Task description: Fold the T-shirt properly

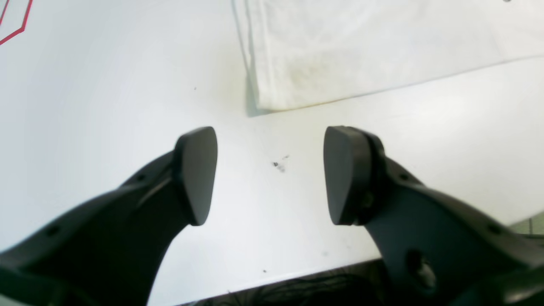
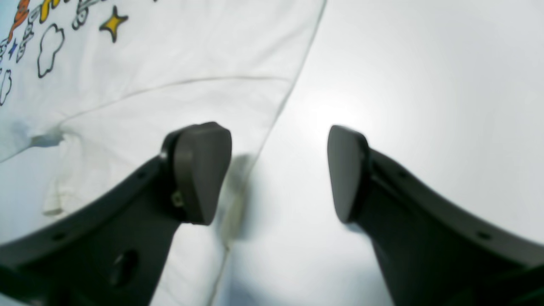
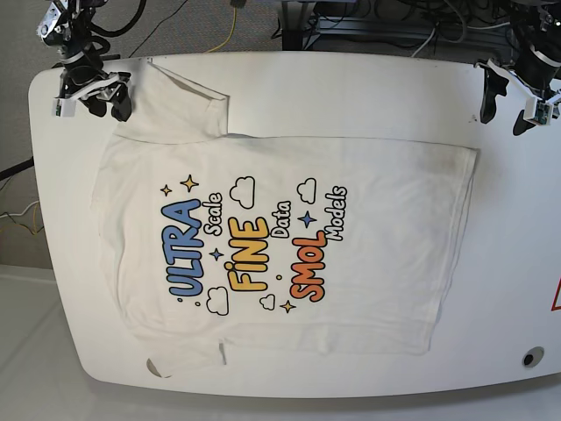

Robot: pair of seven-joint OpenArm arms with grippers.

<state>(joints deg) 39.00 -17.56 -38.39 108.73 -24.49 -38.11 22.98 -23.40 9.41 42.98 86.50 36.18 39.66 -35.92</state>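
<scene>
White cotton T-shirt (image 3: 289,237) is spread flat and print-up across the white table (image 3: 368,88), ULTRA FINE SMOL reading sideways from the base view, one sleeve poking out toward the far corner. Left gripper (image 1: 270,174) hovers over bare tabletop just off the shirt's hem corner, jaws apart, nothing between them. Right gripper (image 2: 279,172) sits at the sleeve end — also spread wide and empty, one finger (image 2: 202,170) over the cloth edge, the other over table.
</scene>
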